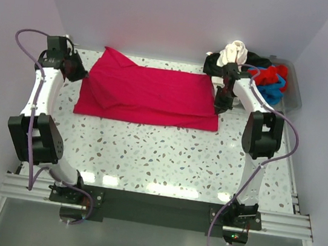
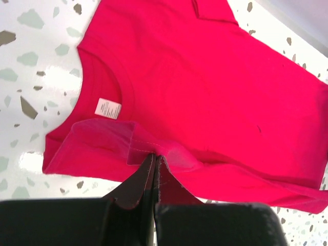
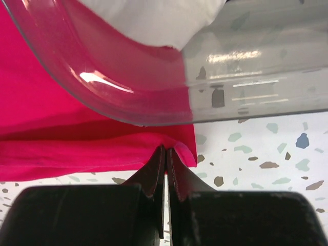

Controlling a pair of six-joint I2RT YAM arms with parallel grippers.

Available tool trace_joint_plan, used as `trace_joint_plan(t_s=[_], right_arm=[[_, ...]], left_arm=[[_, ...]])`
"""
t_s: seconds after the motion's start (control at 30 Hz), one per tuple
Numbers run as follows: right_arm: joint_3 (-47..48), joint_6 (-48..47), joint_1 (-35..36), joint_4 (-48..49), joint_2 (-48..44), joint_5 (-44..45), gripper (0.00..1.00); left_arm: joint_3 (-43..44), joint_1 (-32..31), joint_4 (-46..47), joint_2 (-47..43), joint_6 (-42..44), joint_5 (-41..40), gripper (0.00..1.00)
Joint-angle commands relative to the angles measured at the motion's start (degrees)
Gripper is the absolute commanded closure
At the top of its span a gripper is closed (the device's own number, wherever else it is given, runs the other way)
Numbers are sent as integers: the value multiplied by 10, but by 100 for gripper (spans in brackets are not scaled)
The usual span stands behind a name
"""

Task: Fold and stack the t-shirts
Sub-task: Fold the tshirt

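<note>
The red t-shirt (image 1: 156,94) lies spread along the far edge of the bench (image 1: 166,154), its left side pinched tight by the left gripper (image 2: 154,160) and its right hem clamped by the right gripper (image 3: 165,152), beside the clear bin (image 1: 294,95) of clothes (image 1: 268,76) in the far right corner.

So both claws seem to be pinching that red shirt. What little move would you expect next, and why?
Probably a release by both together. The left gripper is shut on a turned-over flap near the collar, and the right gripper is shut on a corner at the opposite end of the red t-shirt. The rest lies flat, so opening both should let the held parts settle too.
</note>
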Motion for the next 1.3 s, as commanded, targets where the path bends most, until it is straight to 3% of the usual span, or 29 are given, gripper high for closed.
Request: trace_joint_plan(t_s=[0.0,0.6,0.63,0.7,0.73,0.77,0.83,0.87,1.07,1.27], right_arm=[[44,-10,-9,-18,9,-1,100],[135,-9,-12,-23,65,25,100],[136,-8,-12,-18,63,27,98],[130,2,-13,0,47,28,85],[126,5,-12,8,38,27,58],[112,12,-14,16,29,25,48],[92,14,-12,43,-2,18,33],[69,17,-13,61,-11,11,30],[-38,22,-12,103,-69,-9,25],[-139,23,-12,124,-92,-11,27]], left_arm=[[42,3,32,26,18,23,100],[179,3,26,171,12,41,100],[196,4,26,186,12,45,93],[211,3,37,196,4,48,63],[218,4,44,197,-1,45,49],[219,3,56,194,-6,41,31],[217,2,61,185,-10,29,21],[212,2,63,182,-10,23,16],[66,2,91,125,-3,2,8],[-80,1,101,77,11,-47,12]])
